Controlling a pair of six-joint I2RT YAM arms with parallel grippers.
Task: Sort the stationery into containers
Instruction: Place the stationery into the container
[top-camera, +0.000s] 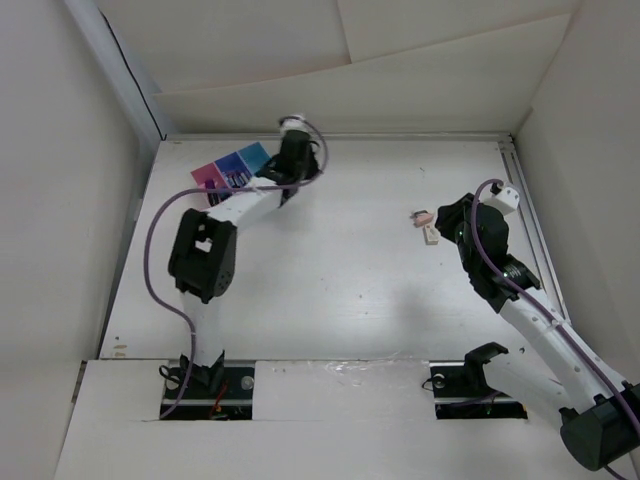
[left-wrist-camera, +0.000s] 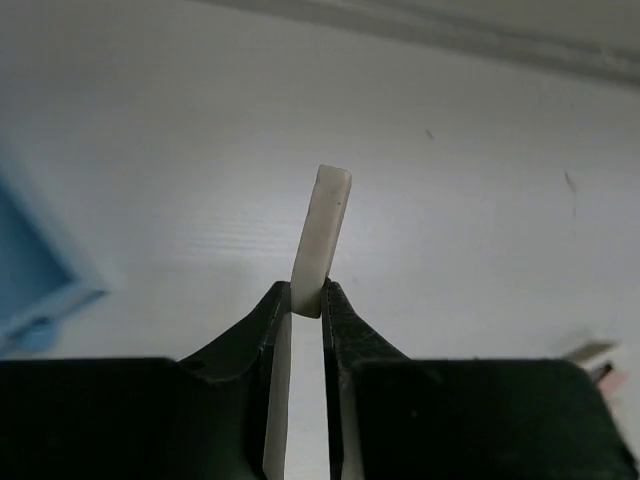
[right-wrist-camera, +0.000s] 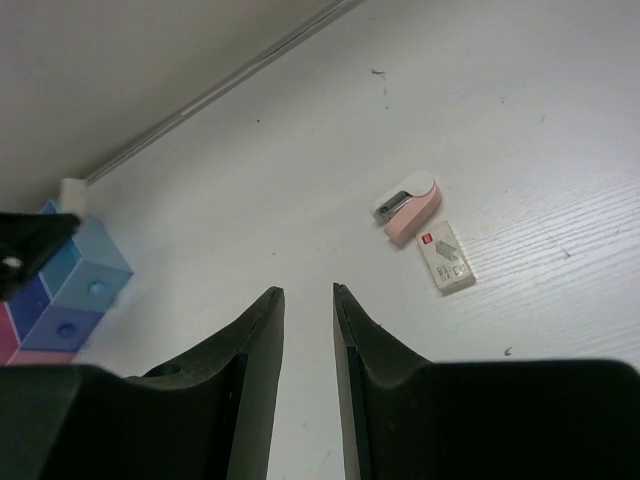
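White eraser (left-wrist-camera: 322, 235) pinched by its lower end only in the closed left claw (left-wrist-camera: 306, 300), just right of the containers (top-camera: 232, 168) at upper left of top view. Shallow grip: could pivot out and miss them. Right claw (right-wrist-camera: 308, 295) part-open, empty.

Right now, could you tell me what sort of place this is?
Probably a robot test cell: a white table boxed in by white panels, two arms bolted at its edge, coloured boxes as props.
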